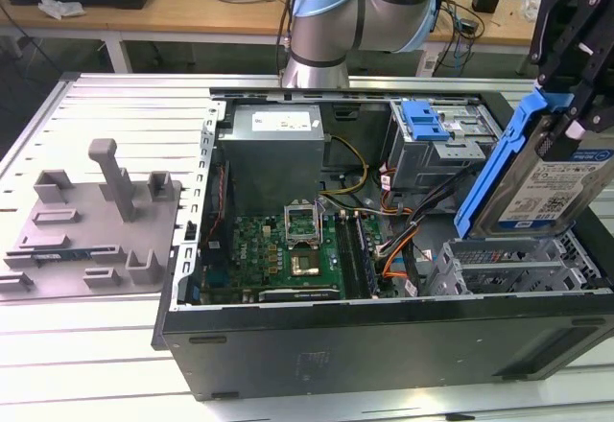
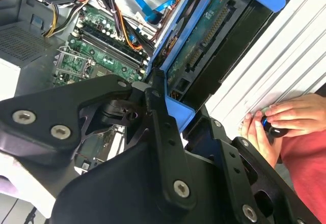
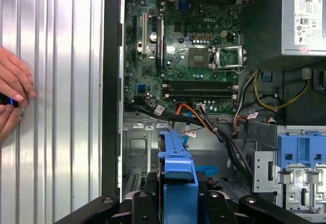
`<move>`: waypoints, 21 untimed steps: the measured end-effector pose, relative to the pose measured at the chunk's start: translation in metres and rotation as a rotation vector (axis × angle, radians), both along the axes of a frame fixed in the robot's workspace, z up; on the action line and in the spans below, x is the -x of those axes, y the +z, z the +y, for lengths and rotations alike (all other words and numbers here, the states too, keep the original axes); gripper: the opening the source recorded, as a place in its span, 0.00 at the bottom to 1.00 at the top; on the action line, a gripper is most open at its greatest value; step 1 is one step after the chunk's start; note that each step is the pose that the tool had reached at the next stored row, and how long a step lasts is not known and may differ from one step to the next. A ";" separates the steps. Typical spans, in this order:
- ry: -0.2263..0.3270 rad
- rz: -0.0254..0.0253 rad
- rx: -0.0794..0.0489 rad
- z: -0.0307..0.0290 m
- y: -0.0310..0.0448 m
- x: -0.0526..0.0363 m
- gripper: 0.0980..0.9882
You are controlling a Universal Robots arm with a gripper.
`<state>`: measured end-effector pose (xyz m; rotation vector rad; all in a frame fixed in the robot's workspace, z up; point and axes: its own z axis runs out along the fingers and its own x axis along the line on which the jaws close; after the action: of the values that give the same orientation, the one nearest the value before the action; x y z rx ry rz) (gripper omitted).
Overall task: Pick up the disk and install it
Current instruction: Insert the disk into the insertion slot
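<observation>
slatted metal table (image 1: 115, 105) bearing an open computer case (image 1: 384, 345). exterior view: gripper (image 1: 564, 115) clamped on the disk (image 1: 552, 187), held tilted over the drive cage (image 1: 508, 269) at the exterior view's right. second wrist view: blue frame between fingers (image 2: 162, 132). first wrist view: a person's hand (image 3: 12, 89) on the table.

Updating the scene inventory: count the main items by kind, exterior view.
Disk, gripped by the hand: 1
Open computer case: 1
Grey fixture plate: 1
Total: 3
</observation>
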<state>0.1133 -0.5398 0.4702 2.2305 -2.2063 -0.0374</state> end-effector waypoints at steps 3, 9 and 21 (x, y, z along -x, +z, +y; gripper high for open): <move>0.000 0.0000 0.000 -0.0008 -0.0005 -0.0001 0.30; 0.001 0.0000 0.000 -0.0024 -0.0029 -0.0002 0.30; 0.003 -0.0001 0.000 -0.0039 -0.0084 -0.0012 0.30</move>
<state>0.1145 -0.5437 0.4618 2.2339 -2.2028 -0.0372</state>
